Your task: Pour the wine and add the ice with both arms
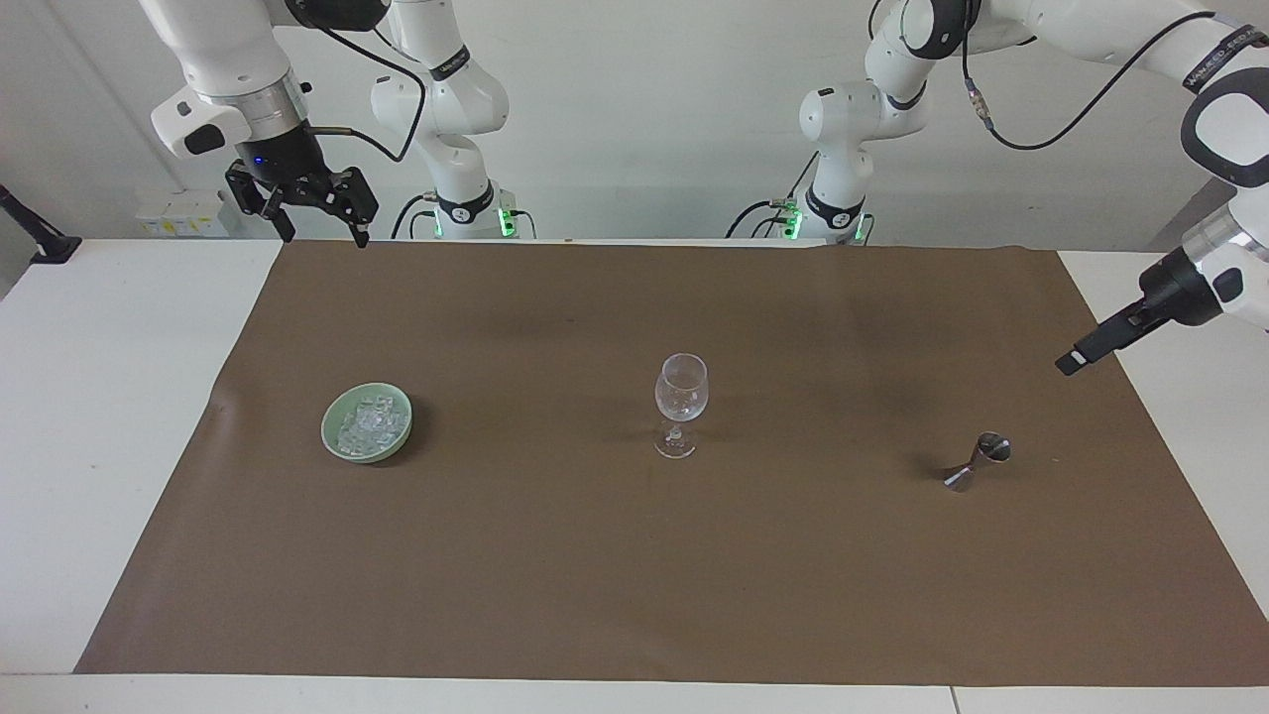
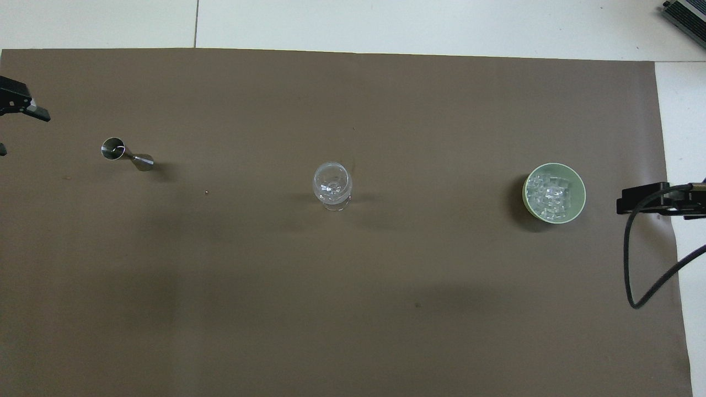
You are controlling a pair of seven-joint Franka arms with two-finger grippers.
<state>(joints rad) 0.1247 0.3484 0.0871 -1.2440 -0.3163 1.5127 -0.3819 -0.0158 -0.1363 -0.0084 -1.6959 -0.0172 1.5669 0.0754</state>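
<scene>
Ice [image 1: 370,424] sits piled in a little green bowl [image 1: 333,436], which is on the brown mat [image 1: 634,575] toward the right arm's end of the worktop [image 1: 109,397], well apart from the wine glass [image 1: 680,403]. The glass is my landmark here: it stands upright near the middle of the mat and looks empty. Toward the left arm's end from the glass there's a small metal measuring cup [image 1: 978,463], the double-cone kind, upright on the mat, about as far out from the robots as the glass and bowl.

Right gripper [image 1: 315,230] hangs in the air about as far out from the robots as the bowl, off toward the bowl's end from the glass, fingers spread apart and holding nothing. That arm is just waiting.

Left gripper [image 1: 1076,359] is up over the mat's edge at the measuring cup's end, well away from the glass. It's seen edge-on, so only one dark finger shows, but it's open and has nothing in it.
</scene>
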